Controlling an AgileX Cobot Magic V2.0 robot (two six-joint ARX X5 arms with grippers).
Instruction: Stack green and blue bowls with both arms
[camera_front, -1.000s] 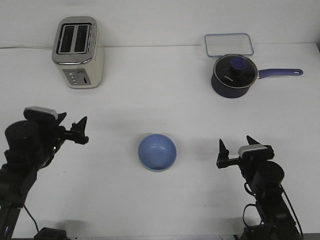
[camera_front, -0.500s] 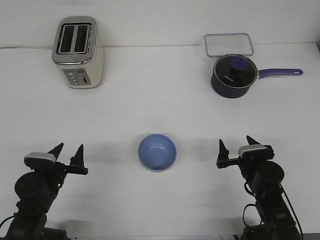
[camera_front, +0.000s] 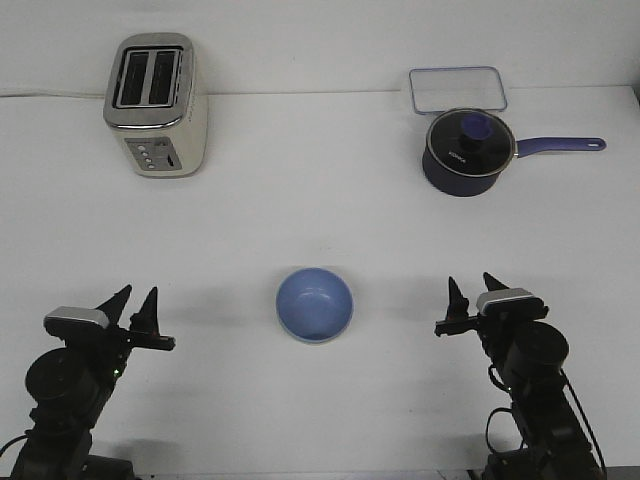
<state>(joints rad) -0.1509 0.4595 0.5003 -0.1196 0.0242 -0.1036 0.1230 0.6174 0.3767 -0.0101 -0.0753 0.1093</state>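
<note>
You can see small white lettering on the glass lid of the dark saucepan (camera_front: 462, 160), but it is too small to read with certainty. You find no other legible text, number or sign anywhere.

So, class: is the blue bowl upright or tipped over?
Upright. The blue bowl shows its open mouth and round rim from above, resting on the white table.

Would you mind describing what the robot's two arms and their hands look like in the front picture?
Both arms are slim, black and jointed, with rounded black housings at the joints. The left hand and right hand each end in two pointed black fingers. A small silver-grey block sits just behind each hand. Thin black cables loop near the base of each arm. No markings are legible.
</note>
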